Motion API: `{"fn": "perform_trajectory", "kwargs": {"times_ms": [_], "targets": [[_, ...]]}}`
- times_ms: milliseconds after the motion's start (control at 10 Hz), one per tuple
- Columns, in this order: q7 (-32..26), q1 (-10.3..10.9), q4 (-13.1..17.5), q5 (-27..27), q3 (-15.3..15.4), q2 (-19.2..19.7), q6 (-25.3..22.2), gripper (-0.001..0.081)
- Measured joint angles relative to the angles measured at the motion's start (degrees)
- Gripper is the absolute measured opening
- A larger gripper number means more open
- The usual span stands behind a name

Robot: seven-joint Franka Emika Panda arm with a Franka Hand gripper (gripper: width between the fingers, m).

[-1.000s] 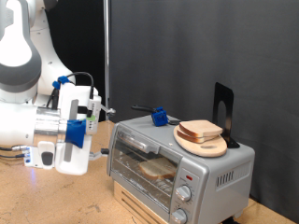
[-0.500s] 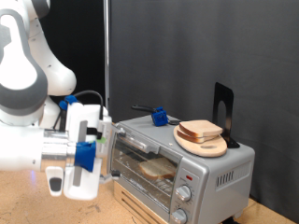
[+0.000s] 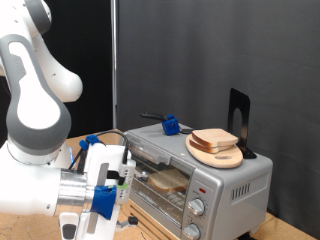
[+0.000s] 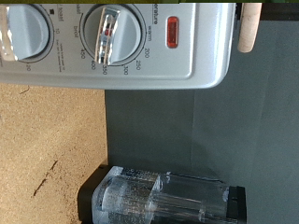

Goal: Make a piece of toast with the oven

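Observation:
The silver-grey oven stands at the exterior view's right. A slice of toast lies on the rack inside, seen through the glass front door. My gripper hangs low just left of the door. Its fingers are wide open with nothing between them. In the wrist view the gripper shows at the frame edge. The oven's control panel shows there with two round knobs and a red lamp. Two more bread slices rest stacked on a round wooden plate on the oven's top.
A blue object and a black stand sit on the oven top. The oven rests on a wooden base on a brown board table. A black curtain hangs behind. The robot's white arm fills the left.
The arm has swung down and to the exterior view's right. This brings the gripper from level with the oven top to low beside the oven door.

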Motion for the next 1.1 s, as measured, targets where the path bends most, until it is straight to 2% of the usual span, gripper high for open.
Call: {"fn": "perform_trajectory", "kwargs": {"times_ms": [300, 500, 800, 1100], "targets": [[4.2, 0.4, 1.46, -4.01, -0.39, 1.08, -1.81, 0.0682], [5.27, 1.49, 5.57, -6.07, -0.46, 4.47, -2.62, 0.0682], [6.74, 4.36, 14.56, -10.7, -1.48, 12.05, -4.53, 0.0682], [6.65, 6.15, 18.58, -12.65, -2.7, 16.77, -4.12, 0.0682]]}}
